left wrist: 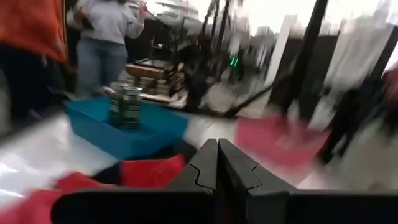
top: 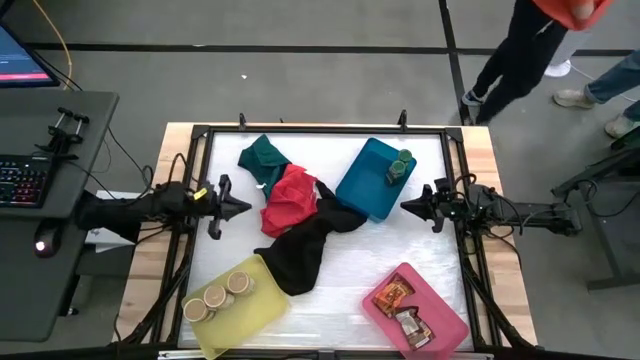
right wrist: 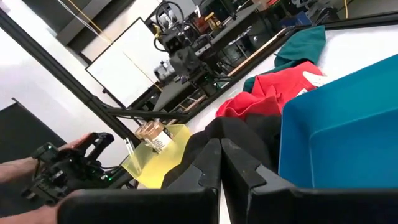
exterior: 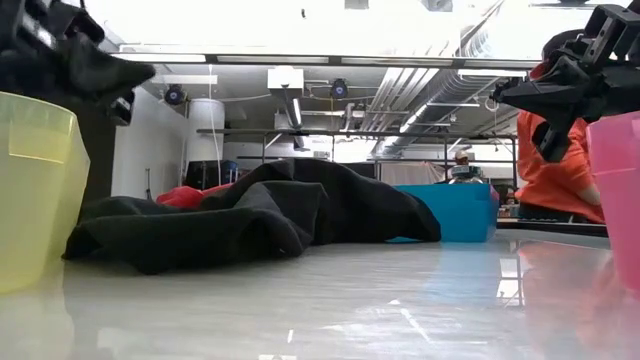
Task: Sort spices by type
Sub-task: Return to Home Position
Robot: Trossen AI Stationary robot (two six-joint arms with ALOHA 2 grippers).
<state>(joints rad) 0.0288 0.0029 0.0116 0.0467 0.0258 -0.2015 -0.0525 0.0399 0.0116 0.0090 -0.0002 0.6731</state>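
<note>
**A:** How should home be reached?

**B:** The left pincer (top: 240,207), clenched empty, should be drawn back high. Tan-lidded jars (top: 215,295) lie in the yellow tray (top: 263,302), green-lidded jars (top: 400,165) in the blue tray (top: 362,188), packets (top: 400,310) in the pink tray (top: 447,322). The right pincer (top: 405,205), clenched, likewise.

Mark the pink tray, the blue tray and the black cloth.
pink tray (top: 438,296): high view, right wall.
blue tray (top: 365,185): high view, bare floor.
black cloth (top: 300,250): high view, middle fold.

In the low view the black cloth (exterior: 250,225) hides most of the red cloth (exterior: 188,195) and part of the blue tray (exterior: 462,212), and print on the 2 packets (top: 392,295) is too small to read.
</note>
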